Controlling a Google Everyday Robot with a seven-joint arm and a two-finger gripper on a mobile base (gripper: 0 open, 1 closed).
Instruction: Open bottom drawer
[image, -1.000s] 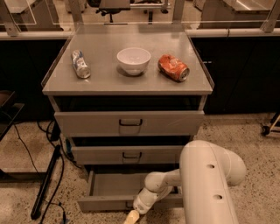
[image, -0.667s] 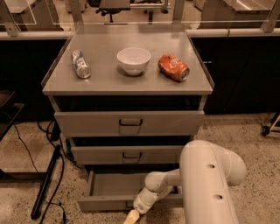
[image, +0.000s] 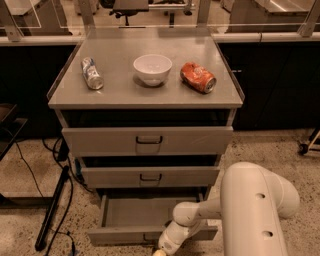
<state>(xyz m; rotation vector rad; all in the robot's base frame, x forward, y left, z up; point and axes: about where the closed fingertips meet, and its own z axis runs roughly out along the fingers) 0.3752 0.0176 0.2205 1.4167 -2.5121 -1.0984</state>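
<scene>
The grey metal cabinet has three drawers. The bottom drawer (image: 125, 212) stands pulled out, its flat grey inside showing and its front (image: 120, 236) low in the view. The middle drawer (image: 150, 176) and top drawer (image: 147, 140) are pushed in. My white arm (image: 255, 210) reaches down from the right. My gripper (image: 160, 251) is at the bottom drawer's front, at the lower edge of the view, mostly cut off. The drawer's handle shows just left of my wrist.
On the cabinet top (image: 150, 92) lie a crushed silver-and-blue can (image: 92, 73), a white bowl (image: 152, 68) and a crushed orange can (image: 198, 77). A black cable and pole (image: 55, 205) lie on the floor at the left. A caster (image: 303, 148) shows at the right.
</scene>
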